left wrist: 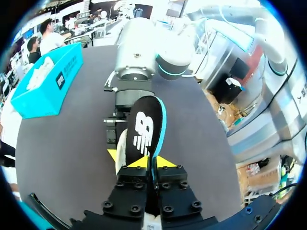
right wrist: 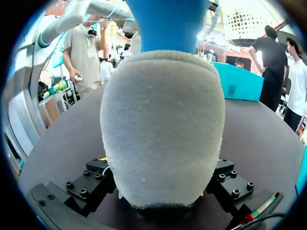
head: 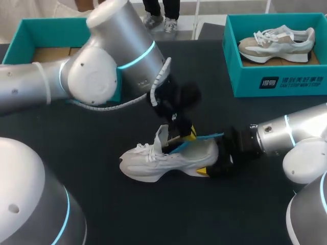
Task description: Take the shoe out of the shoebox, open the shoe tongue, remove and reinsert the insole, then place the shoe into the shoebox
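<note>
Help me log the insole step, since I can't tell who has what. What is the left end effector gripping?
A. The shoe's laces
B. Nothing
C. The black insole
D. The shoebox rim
C: in the left wrist view the left end effector has both fingers closed on the black insole with its teal edge, held above the white shoe.

The heel of the shoe (right wrist: 163, 129) fills the space ahead of your right gripper (head: 208, 162) and hides its yellow tips. From above, your left gripper (head: 183, 131) looks blurry. The insole (left wrist: 145, 128) it holds covers most of the shoe ahead of it. Your left arm (head: 102, 66) hides part of the shoebox (head: 30, 35) behind it.
</note>
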### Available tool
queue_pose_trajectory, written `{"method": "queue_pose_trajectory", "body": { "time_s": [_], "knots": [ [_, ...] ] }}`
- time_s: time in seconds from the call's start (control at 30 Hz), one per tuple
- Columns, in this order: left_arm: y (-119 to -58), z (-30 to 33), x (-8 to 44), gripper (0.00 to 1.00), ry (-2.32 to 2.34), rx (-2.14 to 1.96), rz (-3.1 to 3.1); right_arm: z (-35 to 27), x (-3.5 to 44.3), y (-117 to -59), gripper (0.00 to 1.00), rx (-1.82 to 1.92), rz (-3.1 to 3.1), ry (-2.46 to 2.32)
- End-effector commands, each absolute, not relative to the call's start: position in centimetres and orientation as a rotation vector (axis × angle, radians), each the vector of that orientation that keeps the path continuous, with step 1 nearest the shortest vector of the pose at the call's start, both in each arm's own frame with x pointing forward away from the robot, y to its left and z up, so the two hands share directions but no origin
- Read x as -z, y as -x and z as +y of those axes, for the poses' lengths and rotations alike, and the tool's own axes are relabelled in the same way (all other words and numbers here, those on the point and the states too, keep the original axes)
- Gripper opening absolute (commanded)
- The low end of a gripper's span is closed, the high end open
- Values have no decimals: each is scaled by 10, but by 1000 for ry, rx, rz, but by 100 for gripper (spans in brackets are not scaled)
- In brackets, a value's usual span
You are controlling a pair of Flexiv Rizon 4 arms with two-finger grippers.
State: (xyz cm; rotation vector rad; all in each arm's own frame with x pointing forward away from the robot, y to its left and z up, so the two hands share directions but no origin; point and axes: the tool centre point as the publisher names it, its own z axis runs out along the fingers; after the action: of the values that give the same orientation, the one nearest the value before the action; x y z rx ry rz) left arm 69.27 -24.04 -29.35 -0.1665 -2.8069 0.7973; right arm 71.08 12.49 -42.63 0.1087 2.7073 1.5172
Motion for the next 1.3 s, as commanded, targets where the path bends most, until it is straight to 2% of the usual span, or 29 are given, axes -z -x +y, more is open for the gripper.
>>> {"method": "queue_pose_trajectory", "body": {
  "time_s": [0.03, 0.1, 0.2, 0.23, 0.3, 0.5, 0.8, 0.83, 0.9, 1.13, 1.3],
  "knots": [
    [-673, -234, 300, 64, 118, -876, -2904, 128, 433, -711, 0, -1510, 2709, -110],
    [-673, -232, 302, 71, 98, -925, -2943, 128, 433, -711, 0, -1510, 2709, -110],
    [-672, -231, 304, 65, 54, -976, -2998, 128, 433, -711, 0, -1510, 2709, -110],
    [-672, -231, 304, 58, 29, -986, -3025, 128, 433, -711, 0, -1510, 2709, -110],
    [-673, -232, 307, 49, 27, -1004, -3051, 128, 433, -711, 0, -1510, 2709, -110],
    [-677, -240, 313, 44, 8, -1031, -3108, 128, 433, -711, 0, -1510, 2709, -110],
    [-686, -253, 321, 29, -20, -1030, -3146, 128, 433, -711, 0, -1510, 2709, -110],
    [-688, -253, 322, 23, -23, -1025, -3147, 128, 433, -711, 0, -1510, 2709, -110],
    [-689, -254, 323, 0, -27, -1013, -3144, 128, 433, -711, 0, -1510, 2709, -110],
    [-690, -250, 325, 0, -29, -997, -3110, 128, 433, -711, 0, -1510, 2709, -110],
    [-684, -238, 303, 0, -22, -1050, -3042, 128, 433, -711, 0, -1510, 2709, -110]
  ]
}}
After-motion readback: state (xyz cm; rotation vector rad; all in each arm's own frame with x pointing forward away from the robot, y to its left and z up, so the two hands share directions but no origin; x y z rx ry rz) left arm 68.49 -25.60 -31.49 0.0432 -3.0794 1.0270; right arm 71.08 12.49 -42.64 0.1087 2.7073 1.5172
